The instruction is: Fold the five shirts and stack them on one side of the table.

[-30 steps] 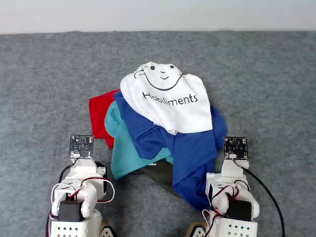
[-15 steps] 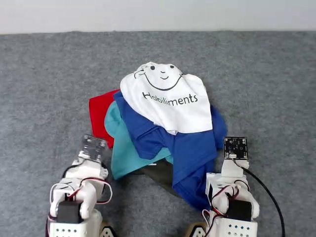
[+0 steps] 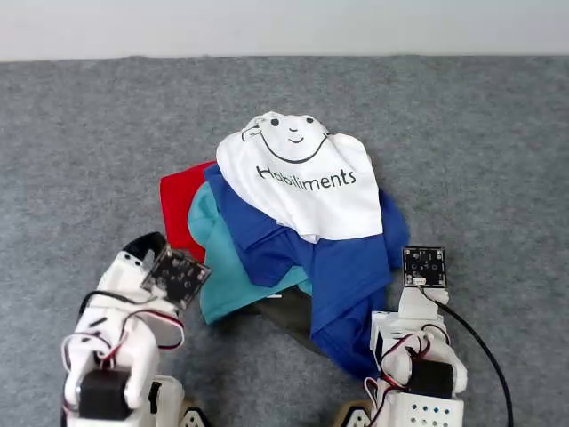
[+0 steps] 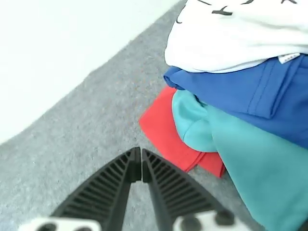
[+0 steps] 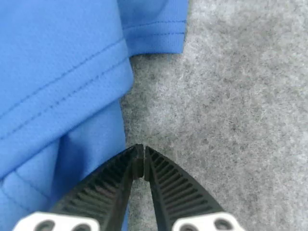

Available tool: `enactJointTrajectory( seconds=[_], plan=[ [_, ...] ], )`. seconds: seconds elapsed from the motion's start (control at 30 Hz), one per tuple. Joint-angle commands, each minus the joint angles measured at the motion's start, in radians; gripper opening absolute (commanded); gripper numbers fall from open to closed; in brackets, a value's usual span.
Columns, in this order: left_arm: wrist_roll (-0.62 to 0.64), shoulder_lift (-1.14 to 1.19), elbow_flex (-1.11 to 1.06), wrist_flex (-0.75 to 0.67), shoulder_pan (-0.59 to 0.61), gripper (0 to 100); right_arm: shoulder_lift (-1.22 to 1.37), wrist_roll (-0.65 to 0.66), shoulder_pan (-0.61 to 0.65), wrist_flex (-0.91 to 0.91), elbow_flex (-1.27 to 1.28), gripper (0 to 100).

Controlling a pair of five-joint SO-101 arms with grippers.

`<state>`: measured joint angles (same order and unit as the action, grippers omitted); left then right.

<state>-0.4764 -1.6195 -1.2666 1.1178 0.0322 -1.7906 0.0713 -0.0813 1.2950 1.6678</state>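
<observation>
On the fibrous grey surface (image 3: 480,133), a rumpled white shirt (image 3: 298,178) with printed face and lettering tops a stitched blue shirt (image 3: 347,267). The left gripper (image 4: 141,166) and right gripper (image 5: 139,163) are each pressed together.

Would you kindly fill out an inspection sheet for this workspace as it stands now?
Surface: grey felt table.
Job's things: five unfolded shirts in one heap. The white shirt is on top, over the blue shirt; the teal shirt, red shirt and dark shirt lie beneath.
Clutter: nothing seen.
Grippers: left gripper shut, empty, near the red shirt; right gripper shut, empty, at the blue shirt's edge.
Cables: black cable beside the right arm; loose wires on the left arm.
Surroundings: white wall behind the table.
</observation>
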Motion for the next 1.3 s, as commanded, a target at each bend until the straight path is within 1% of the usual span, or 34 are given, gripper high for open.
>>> enactJointTrajectory(
  seconds=[0.0, 0.1, 0.27, 0.3, 0.33, 0.4, 0.47, 0.5, 0.63, 0.8, 1.0, 1.13, 1.27],
  plan=[
    [0.061, 0.275, 0.216, -0.026, -0.008, 2, -0.001, 0.006, 0.002, 0.004, 0.015, 0.9],
    [0.092, 0.539, 0.43, 0.066, -0.038, 2, -0.001, 0.006, 0.002, 0.004, 0.015, 0.9],
    [0.084, 0.93, 0.788, 0.334, -0.172, 2, -0.001, 0.006, 0.002, 0.004, 0.015, 0.9],
    [0.071, 0.994, 0.852, 0.379, -0.199, 4, -0.001, 0.006, 0.002, 0.004, 0.015, 0.9],
    [0.061, 1.059, 0.912, 0.423, -0.227, 7, -0.001, 0.006, 0.002, 0.004, 0.015, 0.9],
    [0.06, 1.172, 1.017, 0.5, -0.262, 17, -0.001, 0.006, 0.002, 0.004, 0.015, 0.9],
    [0.06, 1.269, 1.093, 0.555, -0.278, 27, -0.001, 0.006, 0.002, 0.004, 0.015, 0.9],
    [0.06, 1.31, 1.122, 0.571, -0.279, 29, -0.001, 0.006, 0.002, 0.004, 0.015, 0.9],
    [0.051, 1.448, 1.182, 0.572, -0.281, 33, -0.001, 0.006, 0.002, 0.004, 0.015, 0.9],
    [0.006, 1.56, 1.191, 0.542, -0.295, 35, -0.001, 0.006, 0.002, 0.004, 0.015, 0.9],
    [0.012, 1.659, 1.188, 0.373, -0.29, 35, -0.001, 0.006, 0.002, 0.004, 0.015, 0.9],
    [0.092, 1.752, 1.187, 0.27, -0.288, 35, -0.001, 0.006, 0.002, 0.004, 0.015, 0.9],
    [0.137, 1.867, 1.187, 0.229, -0.293, 35, -0.001, 0.006, 0.002, 0.004, 0.015, 0.9]
  ],
)
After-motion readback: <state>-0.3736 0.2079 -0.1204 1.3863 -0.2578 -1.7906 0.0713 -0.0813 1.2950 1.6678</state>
